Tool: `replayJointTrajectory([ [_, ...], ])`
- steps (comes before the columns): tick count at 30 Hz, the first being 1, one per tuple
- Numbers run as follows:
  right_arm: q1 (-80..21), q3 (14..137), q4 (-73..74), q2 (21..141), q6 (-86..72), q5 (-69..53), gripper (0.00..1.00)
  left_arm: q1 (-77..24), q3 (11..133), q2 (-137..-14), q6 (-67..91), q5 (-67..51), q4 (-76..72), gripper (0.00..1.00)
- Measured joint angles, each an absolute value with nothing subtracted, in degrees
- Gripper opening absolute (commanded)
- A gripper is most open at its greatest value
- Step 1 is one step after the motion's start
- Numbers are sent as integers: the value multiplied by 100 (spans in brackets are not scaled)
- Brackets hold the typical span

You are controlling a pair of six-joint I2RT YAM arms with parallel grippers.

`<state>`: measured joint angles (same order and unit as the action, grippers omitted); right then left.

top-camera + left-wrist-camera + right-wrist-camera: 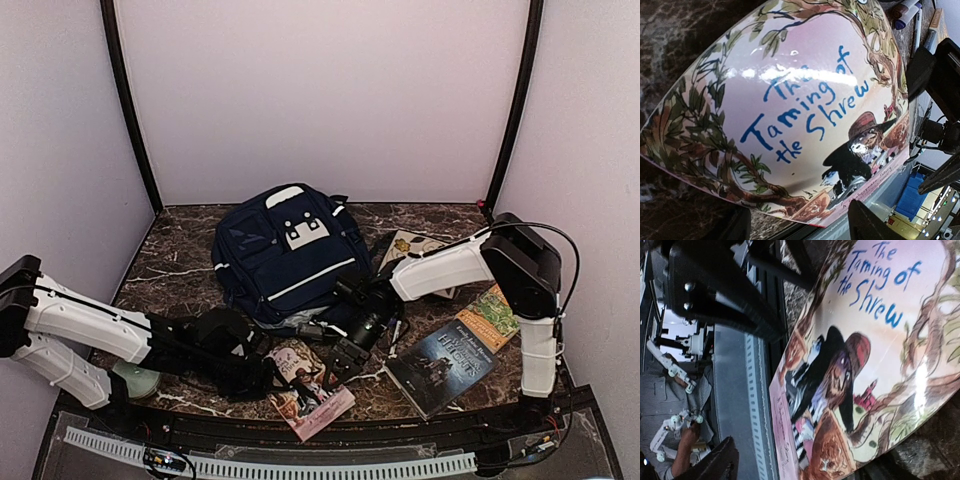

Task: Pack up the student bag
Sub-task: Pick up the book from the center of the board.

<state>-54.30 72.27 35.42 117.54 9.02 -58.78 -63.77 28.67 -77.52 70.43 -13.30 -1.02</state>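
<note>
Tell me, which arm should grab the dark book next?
Right, probably. The dark book lies on the right gripper's side, close by. The left gripper sits at the pink book.

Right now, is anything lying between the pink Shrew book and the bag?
Nothing large shows. The pink book lies just before the student bag, with the left gripper and right gripper open beside it. A few pens lie just beyond the book.

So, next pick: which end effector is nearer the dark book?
Right: right end effector just left of the dark book; left end effector farther left, at the pink book.
</note>
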Motion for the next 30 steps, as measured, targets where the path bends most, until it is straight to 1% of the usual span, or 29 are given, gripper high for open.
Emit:
replayJointTrajectory([
  [2,-5433,7264,3417,11754,552,-5688,90,-6377,2886,-7817,7096,-1424,-163,68],
  [5,-5470,7393,3277,11767,67,-5266,88,-6377,2886,-7826,7164,-1459,-163,67],
  [9,-5513,7478,3245,11767,-296,-4980,78,-6377,2886,-7830,7236,-1476,-152,66],
  [12,-5513,7472,3203,11769,-388,-4899,75,-6377,2886,-7828,7271,-1470,-143,66],
  [18,-5531,7332,3061,11620,-351,-4759,71,-6377,2884,-7819,7290,-1439,-130,66],
  [21,-5542,7131,2926,11382,-331,-4665,63,-6377,2882,-7811,7293,-1428,-119,65],
  [25,-5542,7043,2825,11148,-266,-4718,55,-6377,2877,-7806,7290,-1428,-117,65],
  [30,-5540,7043,2698,11100,-248,-4987,49,-6377,2877,-7806,7288,-1428,-110,65],
])
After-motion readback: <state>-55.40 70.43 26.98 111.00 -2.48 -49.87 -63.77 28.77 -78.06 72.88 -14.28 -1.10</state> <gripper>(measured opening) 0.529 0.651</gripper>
